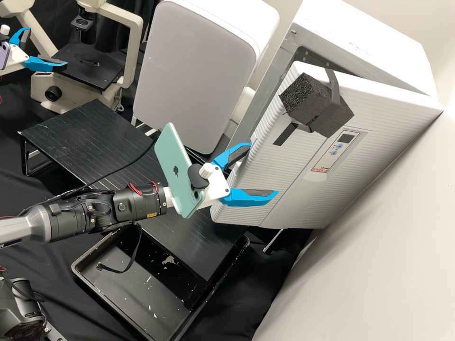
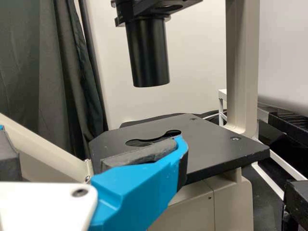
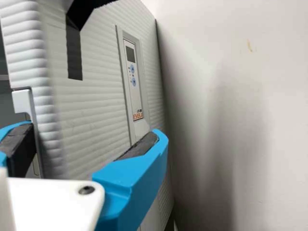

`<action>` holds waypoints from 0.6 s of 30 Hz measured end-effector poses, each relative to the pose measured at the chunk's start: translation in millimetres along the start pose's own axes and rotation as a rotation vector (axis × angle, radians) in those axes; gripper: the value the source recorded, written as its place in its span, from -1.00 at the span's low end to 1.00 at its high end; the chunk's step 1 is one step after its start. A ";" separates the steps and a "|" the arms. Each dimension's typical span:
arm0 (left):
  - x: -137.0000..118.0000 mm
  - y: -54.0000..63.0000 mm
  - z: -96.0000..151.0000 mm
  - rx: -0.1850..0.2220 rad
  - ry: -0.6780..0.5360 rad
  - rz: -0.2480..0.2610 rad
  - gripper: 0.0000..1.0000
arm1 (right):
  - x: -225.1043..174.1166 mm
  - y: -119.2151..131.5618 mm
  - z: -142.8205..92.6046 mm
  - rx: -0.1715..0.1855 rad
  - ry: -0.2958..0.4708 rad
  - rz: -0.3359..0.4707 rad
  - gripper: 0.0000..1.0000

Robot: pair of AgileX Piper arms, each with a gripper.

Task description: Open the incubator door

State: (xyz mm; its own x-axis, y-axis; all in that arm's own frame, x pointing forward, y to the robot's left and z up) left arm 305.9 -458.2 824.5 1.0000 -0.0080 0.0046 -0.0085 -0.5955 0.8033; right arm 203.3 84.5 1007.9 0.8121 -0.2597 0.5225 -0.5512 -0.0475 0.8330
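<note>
Your right gripper (image 1: 263,168) stands wide at the free edge of the incubator door (image 1: 379,130), holding nothing between its two blue fingers. In the high view one finger lies near that edge and the other lies over the ribbed front; you cannot tell whether either touches. The door is ajar, with a dark gap along its top between it and the incubator's white cabinet (image 1: 374,52). On the door's face you have a control panel (image 1: 335,150) with a small display and two blue buttons, plus a black foam block (image 1: 305,97) (a chunky makeshift handle by the look of it) under a black strap (image 1: 334,87). Your right wrist view puts the pale wall (image 3: 240,120) just beside the door front. Your left gripper (image 1: 48,46) is also spread and holds nothing, up by the microscope (image 1: 135,47); its wrist view has one finger in front of the flat black stage (image 2: 211,144), with a black cylinder (image 2: 149,53) above. A green phone (image 1: 170,156) is mounted on your right arm, behind the gripper, over a black slatted platform (image 1: 90,137). A shallow black tray (image 1: 85,270) lies partly beneath that platform.
</note>
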 end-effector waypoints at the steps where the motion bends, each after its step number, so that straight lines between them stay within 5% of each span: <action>1: 0.0 0.0 0.0 0.000 0.000 0.000 1.00 | 0.0 0.4 0.0 0.004 0.000 0.004 1.00; 13: 0.0 0.0 0.0 0.000 0.000 0.000 1.00 | -7.2 10.4 0.7 0.015 0.016 0.077 1.00; 18: 0.0 0.0 0.0 0.000 0.000 0.000 1.00 | -10.2 12.2 2.0 0.047 0.011 0.092 1.00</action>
State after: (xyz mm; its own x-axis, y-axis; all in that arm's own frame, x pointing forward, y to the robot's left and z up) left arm 305.9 -458.2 824.5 1.0000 -0.0080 0.0046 -0.0085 -0.5955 0.8033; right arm 187.9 84.6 1012.4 0.7597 -0.2545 0.5984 -0.6316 -0.0698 0.7722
